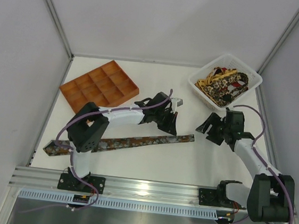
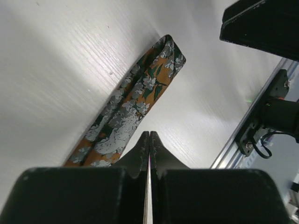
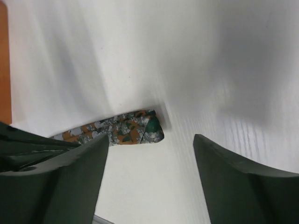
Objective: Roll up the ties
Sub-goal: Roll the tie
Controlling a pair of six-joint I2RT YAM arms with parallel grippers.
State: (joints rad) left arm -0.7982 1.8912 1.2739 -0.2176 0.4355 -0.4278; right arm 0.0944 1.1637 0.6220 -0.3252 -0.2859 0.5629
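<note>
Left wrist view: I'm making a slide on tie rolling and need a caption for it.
Left gripper, shut, close over a flowered orange tie that lies on the white table.

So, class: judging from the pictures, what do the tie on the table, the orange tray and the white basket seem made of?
Tie: soft cloth, fibre unclear; it lies folded flat and carries a floral pattern. Orange tray: rigid, matte, probably plastic; uniform colour, thin straight dividers. White basket: probably moulded plastic; slotted walls.
</note>
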